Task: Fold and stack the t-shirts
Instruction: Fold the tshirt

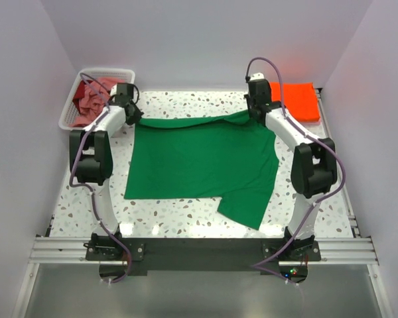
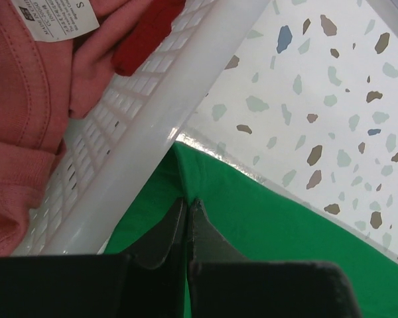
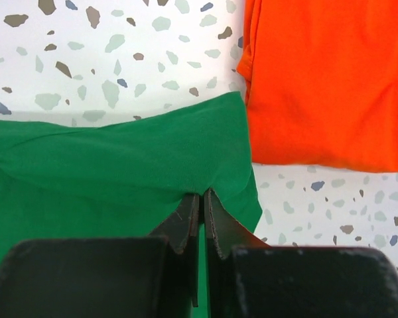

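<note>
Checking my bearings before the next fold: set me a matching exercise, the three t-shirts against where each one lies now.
Things:
1. green t-shirt
2. orange t-shirt
3. pink t-shirt

Places:
a. in the white basket, far left
b. folded flat at the far right corner of the table
c. spread mid-table, far edge pinched by the left gripper and the right gripper

Pairs: 1-c, 2-b, 3-a

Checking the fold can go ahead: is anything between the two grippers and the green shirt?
Nothing visible. The left gripper and the right gripper are each shut on the far edge of the green shirt. The white basket lies beside the left one, not between.
</note>
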`<state>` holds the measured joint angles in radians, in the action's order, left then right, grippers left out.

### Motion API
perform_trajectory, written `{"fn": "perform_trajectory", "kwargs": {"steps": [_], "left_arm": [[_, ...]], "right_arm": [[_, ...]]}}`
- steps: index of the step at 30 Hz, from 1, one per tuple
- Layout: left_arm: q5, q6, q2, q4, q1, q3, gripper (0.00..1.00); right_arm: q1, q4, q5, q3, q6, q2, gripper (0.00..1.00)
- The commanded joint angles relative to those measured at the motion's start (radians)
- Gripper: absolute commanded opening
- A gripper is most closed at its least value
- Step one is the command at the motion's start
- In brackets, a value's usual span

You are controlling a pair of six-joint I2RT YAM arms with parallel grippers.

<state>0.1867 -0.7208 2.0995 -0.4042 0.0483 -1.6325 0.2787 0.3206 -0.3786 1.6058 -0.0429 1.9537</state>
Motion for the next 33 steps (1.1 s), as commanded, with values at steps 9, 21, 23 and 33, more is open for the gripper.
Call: {"fn": "perform_trajectory", "kwargs": {"steps": [9, 21, 23, 33], "left_arm": [[-0.004, 0.031, -0.148, 0.025, -0.004, 0.127, 0.0], [0.011, 0.026, -0.199, 0.035, -0.004, 0.223, 0.0], [0.019, 0.03, -0.203, 0.024, -0.004, 0.224, 0.0], [0.04, 0.034, -0.2, 0.008, -0.004, 0.234, 0.0]], "right_arm": [[0.001, 0.058, 0.018, -0.125, 0.106, -0.163, 0.0], [0.16, 0.22, -0.252, -0.303, 0.501, -0.257, 0.0], [0.171, 0.268, -0.287, -0.3, 0.567, -0.249, 0.0], [0.188, 0.327, -0.275, -0.348, 0.627, -0.243, 0.0]]}}
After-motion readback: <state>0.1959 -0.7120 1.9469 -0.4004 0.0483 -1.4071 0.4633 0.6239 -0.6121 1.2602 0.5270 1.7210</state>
